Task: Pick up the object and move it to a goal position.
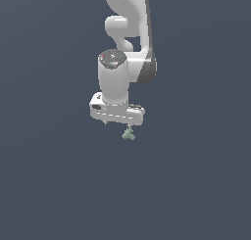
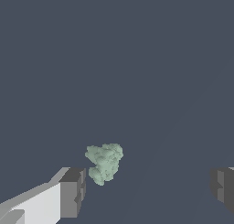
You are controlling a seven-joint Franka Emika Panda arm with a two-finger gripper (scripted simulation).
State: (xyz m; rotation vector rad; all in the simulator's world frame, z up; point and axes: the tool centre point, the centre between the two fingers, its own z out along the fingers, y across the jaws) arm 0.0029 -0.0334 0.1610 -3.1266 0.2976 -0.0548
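Observation:
The object [image 1: 128, 134] is a tiny pale green lumpy piece lying on the flat dark grey surface, just below the white hand of the arm in the exterior view. In the wrist view the object [image 2: 104, 162] lies close to one dark finger pad [image 2: 73, 191], with the other pad [image 2: 223, 187] far across from it. My gripper [image 2: 147, 190] is open and empty, its jaws wide apart. In the exterior view the gripper [image 1: 117, 122] is right above the object, and its fingertips barely show under the hand.
The white arm [image 1: 128, 33] rises behind the hand toward the top of the exterior view. A plain dark grey surface [image 1: 49, 185] fills the rest of both views.

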